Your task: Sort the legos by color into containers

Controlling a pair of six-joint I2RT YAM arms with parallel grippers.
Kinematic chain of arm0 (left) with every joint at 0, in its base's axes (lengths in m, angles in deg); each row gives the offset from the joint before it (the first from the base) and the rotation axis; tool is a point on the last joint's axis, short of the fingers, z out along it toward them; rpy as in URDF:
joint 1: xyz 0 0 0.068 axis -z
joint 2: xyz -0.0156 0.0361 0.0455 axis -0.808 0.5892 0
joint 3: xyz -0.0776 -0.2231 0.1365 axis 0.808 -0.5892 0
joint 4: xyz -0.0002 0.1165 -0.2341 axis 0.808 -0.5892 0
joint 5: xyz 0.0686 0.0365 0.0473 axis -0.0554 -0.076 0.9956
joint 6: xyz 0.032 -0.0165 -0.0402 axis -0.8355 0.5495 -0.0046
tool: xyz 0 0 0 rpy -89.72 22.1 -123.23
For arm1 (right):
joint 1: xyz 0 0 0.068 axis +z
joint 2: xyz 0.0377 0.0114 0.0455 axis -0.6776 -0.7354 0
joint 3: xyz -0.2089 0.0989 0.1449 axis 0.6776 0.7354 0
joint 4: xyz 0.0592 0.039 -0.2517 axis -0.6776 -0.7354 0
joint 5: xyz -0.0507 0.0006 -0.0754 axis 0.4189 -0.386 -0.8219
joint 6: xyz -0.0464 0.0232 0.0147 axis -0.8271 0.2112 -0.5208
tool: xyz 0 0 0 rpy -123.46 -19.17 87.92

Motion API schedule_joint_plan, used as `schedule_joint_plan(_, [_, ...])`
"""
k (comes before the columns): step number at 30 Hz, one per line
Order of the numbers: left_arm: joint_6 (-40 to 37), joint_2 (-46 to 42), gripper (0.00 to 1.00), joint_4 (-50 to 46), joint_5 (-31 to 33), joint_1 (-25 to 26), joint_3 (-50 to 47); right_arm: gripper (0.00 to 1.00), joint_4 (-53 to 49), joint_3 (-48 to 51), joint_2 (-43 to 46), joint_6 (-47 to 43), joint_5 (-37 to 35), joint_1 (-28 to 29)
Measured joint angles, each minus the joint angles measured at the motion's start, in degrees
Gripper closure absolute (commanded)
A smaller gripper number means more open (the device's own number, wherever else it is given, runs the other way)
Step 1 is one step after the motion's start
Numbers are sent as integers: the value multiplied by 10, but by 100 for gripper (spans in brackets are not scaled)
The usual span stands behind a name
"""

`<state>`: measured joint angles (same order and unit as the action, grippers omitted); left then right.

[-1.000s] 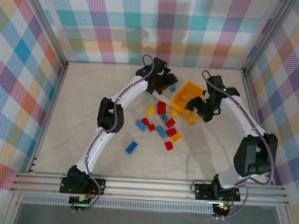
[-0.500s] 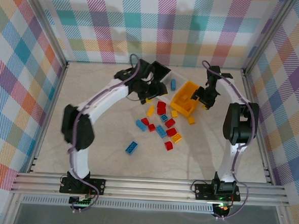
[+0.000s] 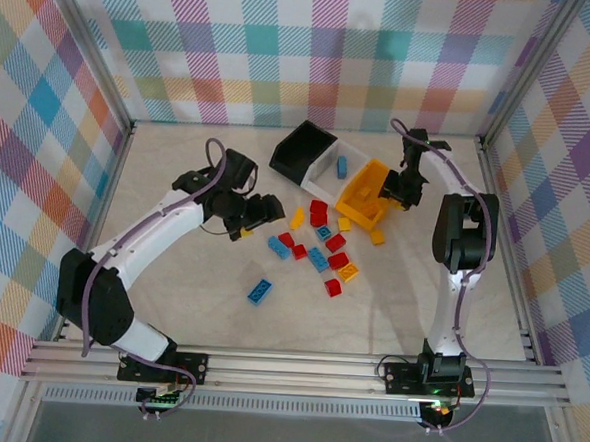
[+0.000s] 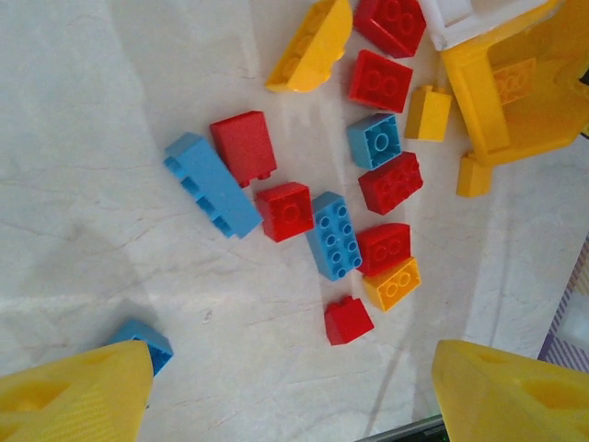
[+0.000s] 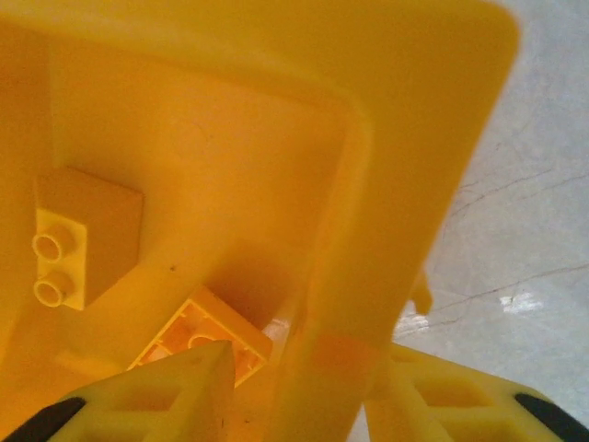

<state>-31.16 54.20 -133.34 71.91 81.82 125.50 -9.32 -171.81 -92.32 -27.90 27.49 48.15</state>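
Red, blue and yellow-orange legos (image 3: 319, 245) lie scattered mid-table, and one blue brick (image 3: 261, 291) sits apart, nearer me. My left gripper (image 3: 264, 211) hovers just left of the pile, open and empty. In the left wrist view the left gripper (image 4: 290, 361) has its jaws wide apart above the tabletop. The black bin (image 3: 301, 149), white bin (image 3: 329, 161) and yellow-orange bin (image 3: 365, 195) stand in a row at the back. My right gripper (image 3: 390, 192) straddles that bin's wall (image 5: 368, 239), one finger inside and one outside. Two yellow bricks (image 5: 87, 235) lie inside.
A blue brick (image 3: 341, 167) lies in the white bin. A yellow brick (image 3: 377, 237) sits just outside the yellow-orange bin. Open tabletop (image 3: 171, 284) stretches left and toward me. Plaid walls and metal posts close in the back and sides.
My left arm has pulled back from the bins and swung left, uncovering the black bin. My right arm has folded upright while its gripper stayed at the yellow-orange bin.
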Motion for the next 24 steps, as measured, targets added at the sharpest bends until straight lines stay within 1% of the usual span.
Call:
schedule_joint_plan(7, [-2, -19, 20, -5, 0, -3, -14, 80, 5, 0, 0, -14, -7, 13])
schedule_joint_plan(11, [-8, -24, 20, -8, 0, -5, -24, 83, 6, -4, 0, -32, -21, 27])
schedule_joint_plan(17, [-16, -44, 20, -19, 0, -16, -38, 83, -4, -6, 0, -72, -41, 63])
schedule_joint_plan(24, [-26, -73, 19, -24, 0, -34, -60, 83, -4, -6, 0, -68, -39, 86])
